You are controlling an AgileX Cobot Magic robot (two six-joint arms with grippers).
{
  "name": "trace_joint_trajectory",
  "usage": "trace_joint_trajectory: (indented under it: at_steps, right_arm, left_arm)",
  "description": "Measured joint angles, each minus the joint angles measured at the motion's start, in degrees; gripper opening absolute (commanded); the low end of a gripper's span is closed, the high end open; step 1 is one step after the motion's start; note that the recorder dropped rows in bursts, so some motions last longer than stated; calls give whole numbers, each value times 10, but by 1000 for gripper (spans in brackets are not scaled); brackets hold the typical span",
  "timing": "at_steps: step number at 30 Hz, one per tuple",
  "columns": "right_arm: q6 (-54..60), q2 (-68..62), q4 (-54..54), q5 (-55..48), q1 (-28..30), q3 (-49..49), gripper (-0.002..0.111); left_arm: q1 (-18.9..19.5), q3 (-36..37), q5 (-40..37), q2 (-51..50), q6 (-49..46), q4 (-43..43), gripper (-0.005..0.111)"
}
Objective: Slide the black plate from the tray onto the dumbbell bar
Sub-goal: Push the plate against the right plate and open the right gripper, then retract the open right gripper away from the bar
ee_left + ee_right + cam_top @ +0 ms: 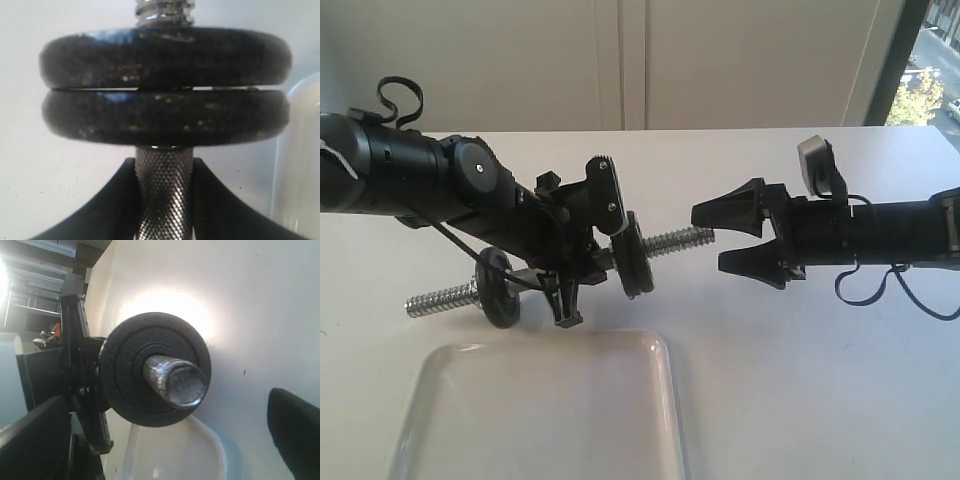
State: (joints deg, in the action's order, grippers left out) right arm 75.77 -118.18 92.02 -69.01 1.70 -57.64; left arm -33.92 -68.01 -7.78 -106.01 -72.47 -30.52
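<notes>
My left gripper [570, 280] is shut on the knurled middle of the dumbbell bar [672, 241] and holds it above the table, tilted up to the right. In the left wrist view the gripper [164, 167] clamps the bar [163, 200] just under two stacked black discs. The outer one, nearer the thread, is the black plate [165, 55] [640, 255] [125, 370]. Another disc [498, 288] sits toward the bar's left end. My right gripper [710, 238] [167, 440] is open, with the bar's right threaded tip [177, 381] between its fingertips. The tray [540, 410] [210, 440] lies below with nothing in it.
The white table [800, 380] spreads around the tray, which sits at the front edge of the exterior view. A wall and a window [920, 70] stand behind the table. Loose cables hang from the right arm [880, 285].
</notes>
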Motion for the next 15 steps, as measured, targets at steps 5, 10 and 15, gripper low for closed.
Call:
trace_joint_trajectory:
  at_steps: [5, 10, 15]
  right_arm:
    - [-19, 0, -5, 0, 14, 0, 103]
    - [-22, 0, -9, 0, 14, 0, 91]
    - [-22, 0, -9, -1, 14, 0, 60]
  left_arm:
    - [0, 0, 1, -16, 0, 1, 0]
    - [0, 0, -1, -27, 0, 1, 0]
    - [0, -1, 4, -31, 0, -3, 0]
